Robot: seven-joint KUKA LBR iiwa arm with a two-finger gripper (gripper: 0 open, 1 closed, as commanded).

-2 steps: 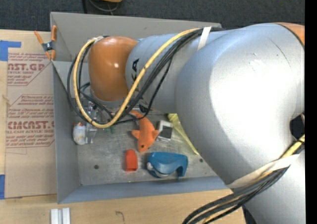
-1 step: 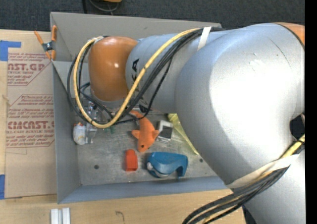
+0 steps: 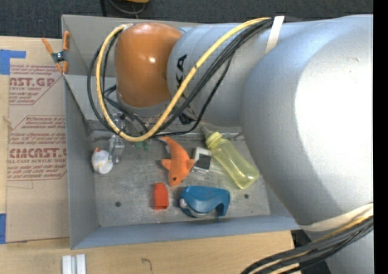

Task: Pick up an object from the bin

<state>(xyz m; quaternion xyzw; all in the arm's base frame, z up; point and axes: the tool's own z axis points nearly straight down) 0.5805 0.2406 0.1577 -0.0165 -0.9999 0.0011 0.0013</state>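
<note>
- Nearest us, by the front wall of the grey metal bin [image 3: 82, 206]: a rounded blue plastic piece [image 3: 203, 201]. Just left of it, narrowly apart, lies a small orange-red block [image 3: 160, 196].
- Next back, mid-floor: an orange fish-shaped toy [image 3: 177, 163], with a small black-and-white square piece [image 3: 203, 160] against its right side. Whether they touch, we cannot tell.
- Right of those: a pale yellow translucent bottle [image 3: 233, 163] on its side, with the arm looming over its far end.
- Left side of the floor: a small white roundish object [image 3: 102, 160], lying alone. We take it for the likeliest pick, since it lies nearest the tool.
- Just right of it and a little behind: the end effector [image 3: 115, 145]. We cannot tell whether it is open or closed, and we see nothing held.
- Farthest: the orange wrist cover [image 3: 145, 63] and looped yellow and black cables [image 3: 106, 109], over the bin's back left.
- Risk: a round object may roll off toward the left wall if touched off-centre.
- Risk: the left wall is near, so a descent drifting left could strike metal.
- Risk: the low cable loop could snag.
</note>
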